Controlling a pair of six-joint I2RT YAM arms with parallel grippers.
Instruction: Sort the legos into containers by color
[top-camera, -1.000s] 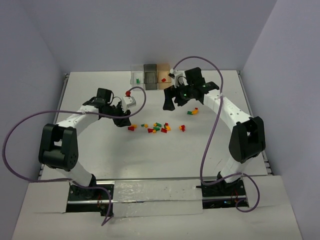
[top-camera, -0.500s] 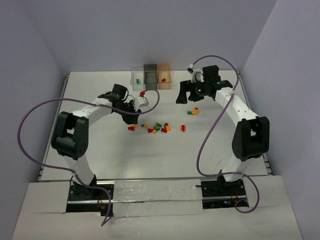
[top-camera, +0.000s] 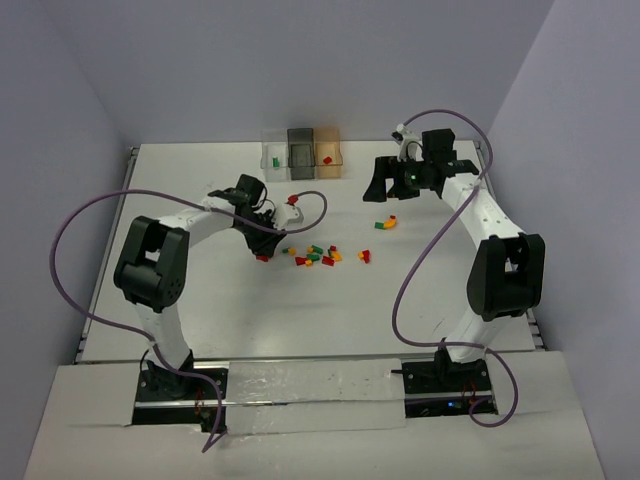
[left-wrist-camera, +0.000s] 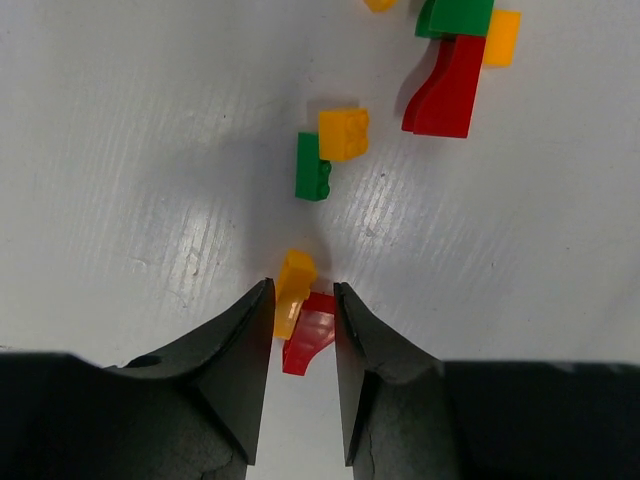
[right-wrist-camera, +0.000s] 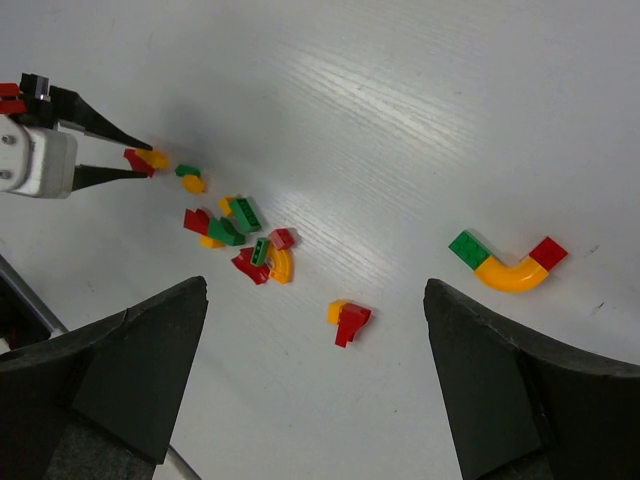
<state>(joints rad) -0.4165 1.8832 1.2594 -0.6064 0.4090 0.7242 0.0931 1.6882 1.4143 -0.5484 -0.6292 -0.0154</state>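
While a green brick is seen in the clear container (top-camera: 272, 152) and a red one in the orange container (top-camera: 329, 151), the scattered legos (top-camera: 318, 255) lie nearer the arms; left gripper (left-wrist-camera: 301, 310) jaws clenching on an orange-and-red pair (left-wrist-camera: 300, 315), right gripper (right-wrist-camera: 315, 330) jaws released.

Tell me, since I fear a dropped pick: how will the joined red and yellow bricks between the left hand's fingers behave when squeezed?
The joined red and yellow plastic bricks look stiff and light. Their glossy, curved faces may slip or twist between the left hand.

**Three views, one shared pile**

Top camera looks down from high behind the arms over the whole table (top-camera: 200, 300). Left wrist view hangs close above the legos (left-wrist-camera: 300, 300). Right wrist view, higher, faces left across that pile.
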